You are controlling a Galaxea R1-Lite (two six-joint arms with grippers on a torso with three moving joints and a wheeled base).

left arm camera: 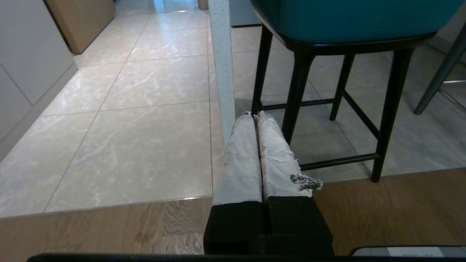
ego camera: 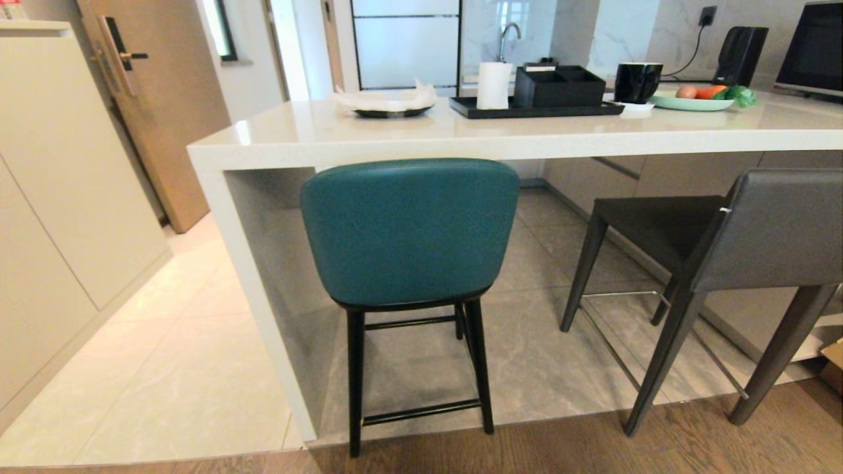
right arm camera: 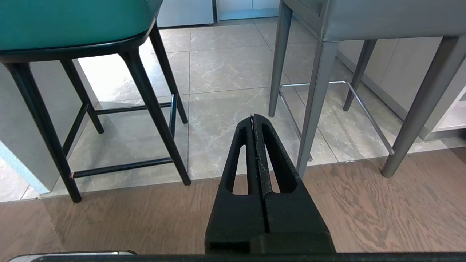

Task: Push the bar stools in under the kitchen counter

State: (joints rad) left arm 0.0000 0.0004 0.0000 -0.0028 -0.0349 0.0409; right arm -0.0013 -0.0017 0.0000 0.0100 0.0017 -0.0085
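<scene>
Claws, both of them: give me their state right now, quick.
Left claw: closed, holding nothing.
Right claw: closed, holding nothing.

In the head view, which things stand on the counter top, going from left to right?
Dark plate with white paper → paper roll → black organiser box → black mug → green plate with vegetables.

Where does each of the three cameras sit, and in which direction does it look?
Head view: high on the robot, looking forward and down at the kitchen counter, teal stool and grey stool; no arm shows.
Left wrist view: low, behind the shut left pincer, facing the teal stool's legs and the counter's side panel.
Right wrist view: low, behind the shut right pincer, facing between both stools.
All three share the teal stool.
</scene>
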